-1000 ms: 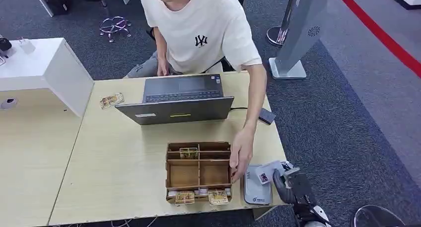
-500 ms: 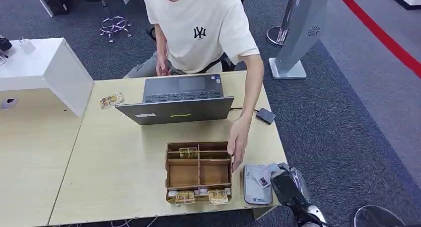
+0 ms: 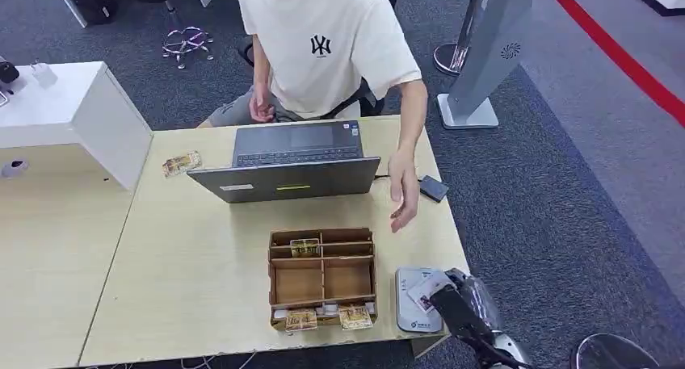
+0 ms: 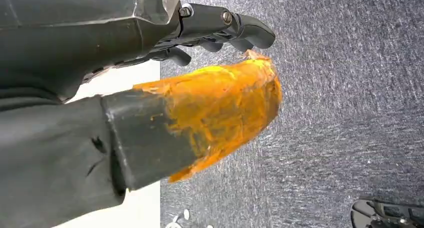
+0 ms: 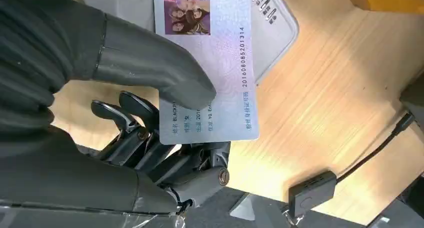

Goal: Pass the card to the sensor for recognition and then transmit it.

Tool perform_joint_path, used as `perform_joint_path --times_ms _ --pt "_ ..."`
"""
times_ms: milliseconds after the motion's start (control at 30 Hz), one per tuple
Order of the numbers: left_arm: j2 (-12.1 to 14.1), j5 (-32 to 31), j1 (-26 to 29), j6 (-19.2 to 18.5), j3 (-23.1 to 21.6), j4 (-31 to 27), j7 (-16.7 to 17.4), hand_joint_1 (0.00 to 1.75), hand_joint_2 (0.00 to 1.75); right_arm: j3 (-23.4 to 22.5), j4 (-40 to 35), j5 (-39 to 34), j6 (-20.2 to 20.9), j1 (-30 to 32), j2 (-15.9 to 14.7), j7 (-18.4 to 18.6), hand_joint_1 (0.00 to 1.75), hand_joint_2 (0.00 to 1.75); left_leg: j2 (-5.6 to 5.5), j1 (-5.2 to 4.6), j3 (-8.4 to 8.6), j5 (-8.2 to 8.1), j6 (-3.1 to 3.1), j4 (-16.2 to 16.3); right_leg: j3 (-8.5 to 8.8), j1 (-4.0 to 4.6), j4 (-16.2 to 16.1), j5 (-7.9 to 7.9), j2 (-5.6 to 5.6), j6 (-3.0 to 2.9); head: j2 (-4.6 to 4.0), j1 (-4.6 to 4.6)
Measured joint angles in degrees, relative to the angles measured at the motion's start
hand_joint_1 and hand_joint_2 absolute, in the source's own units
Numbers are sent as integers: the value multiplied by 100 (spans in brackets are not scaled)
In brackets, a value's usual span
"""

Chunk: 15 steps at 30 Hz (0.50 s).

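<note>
The right hand (image 5: 125, 118) held the card (image 5: 207, 63), thumb pressed on its printed face and the darker fingers curled beneath it. In the head view the card (image 3: 426, 289) sat directly over the sensor (image 3: 413, 301), the flat grey reader lying on the table (image 3: 186, 288) just beside the compartmented wooden box (image 3: 322, 278). Whether the card touched the sensor surface or hovered just above it could not be determined.

Judged status: the presentation step was in progress or near completion; nothing visible confirmed recognition. The transmit step remained outstanding, since the card was not yet released. A person's hand (image 3: 403, 205) hung beyond the far side of the sensor, well apart from it and holding nothing.

The left hand (image 4: 215, 33) hung over carpet away from the sensor, fingers open and empty.
</note>
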Motion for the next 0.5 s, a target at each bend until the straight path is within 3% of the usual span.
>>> perform_joint_path --times_ms 500 --pt "0 -63 0 -7 52 0 15 0 0 323 114 354 -306 2 -175 312 175 175 0 0 2 0 0 0 1 0 0 0 1 0 0 2"
